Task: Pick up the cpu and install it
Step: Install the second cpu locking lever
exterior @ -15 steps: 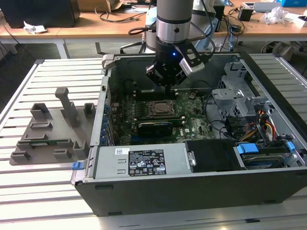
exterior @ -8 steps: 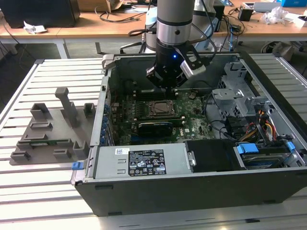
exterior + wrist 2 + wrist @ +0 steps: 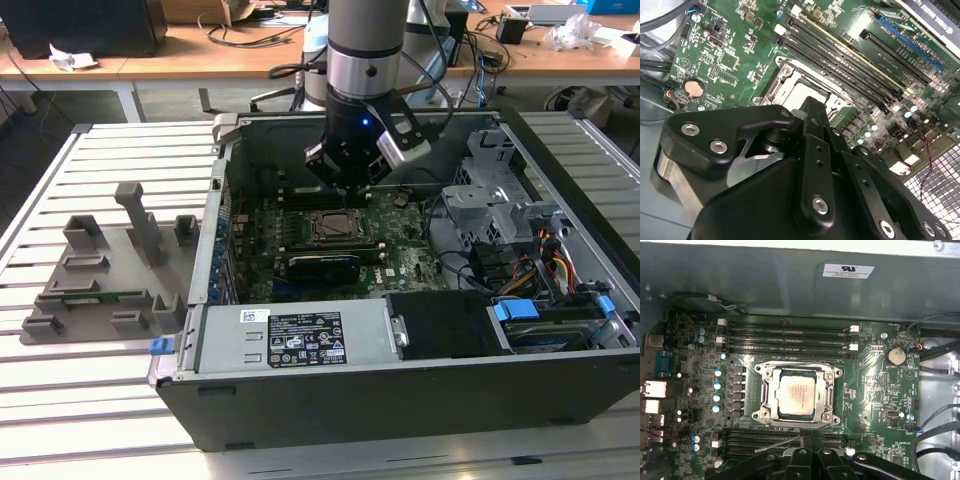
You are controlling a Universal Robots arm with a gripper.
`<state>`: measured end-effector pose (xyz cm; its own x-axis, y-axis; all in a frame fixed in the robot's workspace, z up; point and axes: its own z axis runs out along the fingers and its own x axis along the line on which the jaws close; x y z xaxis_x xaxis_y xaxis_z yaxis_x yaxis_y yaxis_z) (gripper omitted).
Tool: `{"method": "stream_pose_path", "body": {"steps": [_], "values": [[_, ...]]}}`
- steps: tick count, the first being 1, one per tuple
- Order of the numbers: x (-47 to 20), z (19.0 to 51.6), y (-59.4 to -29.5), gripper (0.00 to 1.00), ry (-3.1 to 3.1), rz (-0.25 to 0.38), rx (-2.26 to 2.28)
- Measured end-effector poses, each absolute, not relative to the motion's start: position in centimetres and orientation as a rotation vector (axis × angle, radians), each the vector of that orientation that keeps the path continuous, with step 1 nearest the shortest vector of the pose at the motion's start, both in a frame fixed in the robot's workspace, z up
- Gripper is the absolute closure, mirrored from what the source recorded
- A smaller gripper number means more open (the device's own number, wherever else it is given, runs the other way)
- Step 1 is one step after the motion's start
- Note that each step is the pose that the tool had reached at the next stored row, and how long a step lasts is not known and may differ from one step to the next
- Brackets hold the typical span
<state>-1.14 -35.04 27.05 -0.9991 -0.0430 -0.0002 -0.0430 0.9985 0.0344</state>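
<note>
In the exterior view, the gripper (image 3: pixel 352 178) hangs inside the open computer case (image 3: pixel 420 400), just above the socket (image 3: pixel 337 228) on the motherboard (image 3: pixel 400 262). In the second wrist view, the gripper's dark linkages fill the foreground, and the cpu (image 3: pixel 810 93) lies in the socket beyond them, partly hidden. In the first wrist view, the cpu (image 3: pixel 798 394) sits flat within the metal socket frame (image 3: pixel 798 395), apart from the gripper (image 3: pixel 807 452), whose fingers are drawn close together with nothing between them.
</note>
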Motion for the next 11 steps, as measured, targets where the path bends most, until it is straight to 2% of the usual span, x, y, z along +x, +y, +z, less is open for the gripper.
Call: {"method": "stream_pose_path", "body": {"steps": [11], "values": [[-1.14, 26.98, -35.82, 0.89, -3.14, -0.054, 0.068]]}}
